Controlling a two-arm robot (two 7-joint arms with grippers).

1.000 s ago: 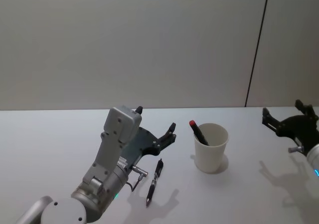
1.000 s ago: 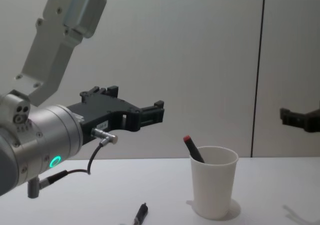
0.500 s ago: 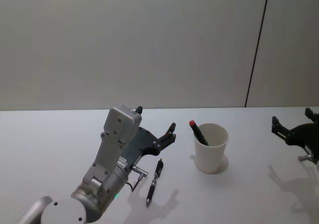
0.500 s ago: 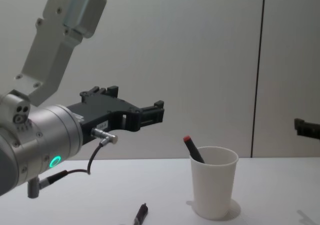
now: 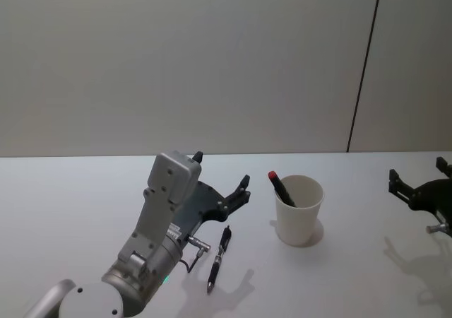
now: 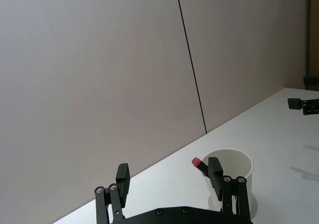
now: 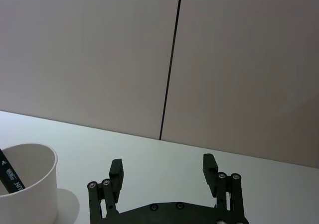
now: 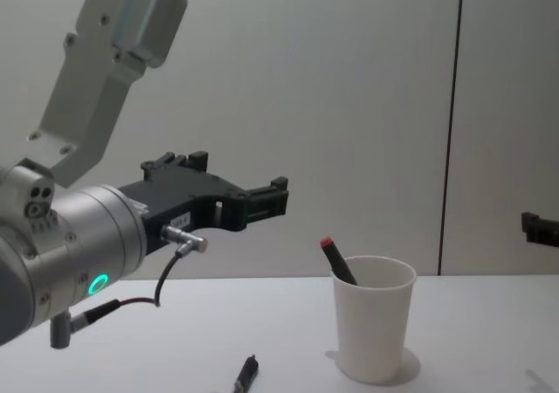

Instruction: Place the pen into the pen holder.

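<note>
Right pincer has drawn back farther from the pen holder.

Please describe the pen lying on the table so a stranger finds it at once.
On the white table, find the paper cup. To its left lies a black pen, flat on the surface; the other pen, red-tipped, stands inside the cup.

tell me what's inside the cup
A red-tipped pen leans inside the cup, its top sticking above the rim. The cup's wall hides the pen's lower part and the cup's bottom. A second pen lies outside on the table.
</note>
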